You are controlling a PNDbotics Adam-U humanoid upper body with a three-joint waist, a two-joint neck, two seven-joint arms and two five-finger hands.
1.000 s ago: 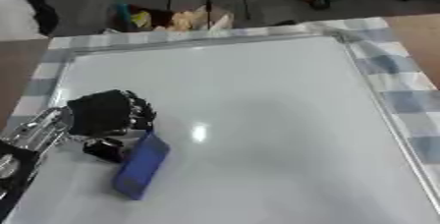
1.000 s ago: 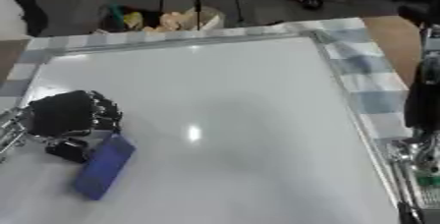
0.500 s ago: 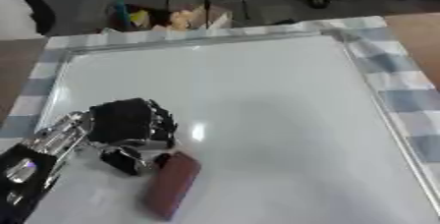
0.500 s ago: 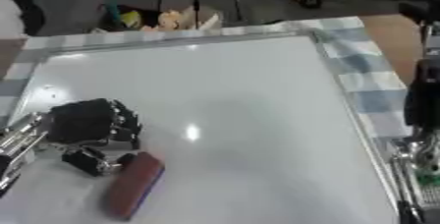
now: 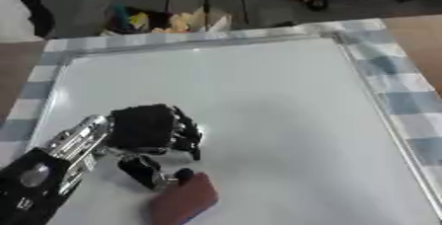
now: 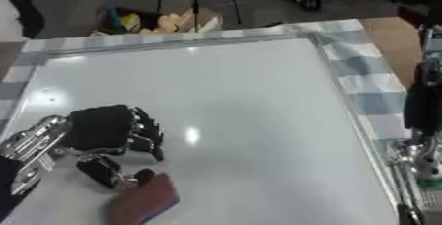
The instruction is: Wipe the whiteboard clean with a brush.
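The left hand (image 5: 148, 129) lies over the near-left part of the whiteboard (image 5: 276, 115), knuckles up, with its fingers (image 5: 186, 132) curled downward so their tips point at the board surface. The thumb (image 5: 147, 170) reaches out toward the near edge, and its tip meets the upper end of the brush (image 5: 181, 200), a reddish-brown block that lies on the board just in front of the hand, at the thumb's end. A thin blue edge shows along the lower side of the brush in the right eye view. The curled fingers do not close around the brush; only the thumb touches it, and no fingertip presses the block from above. The brush is blurred, and its lower end is cut off by the bottom of the picture.

The board surface away from the hand, to its right and beyond it, looks plain white with a pale glare spot just beside the fingertips. The checked cloth (image 5: 406, 105) on the counter frames the board on the far and right sides.

The right hand (image 6: 423, 105) shows only as a dark upright shape at the right edge of the right eye view, well apart from the board's working area; its fingers cannot be made out.
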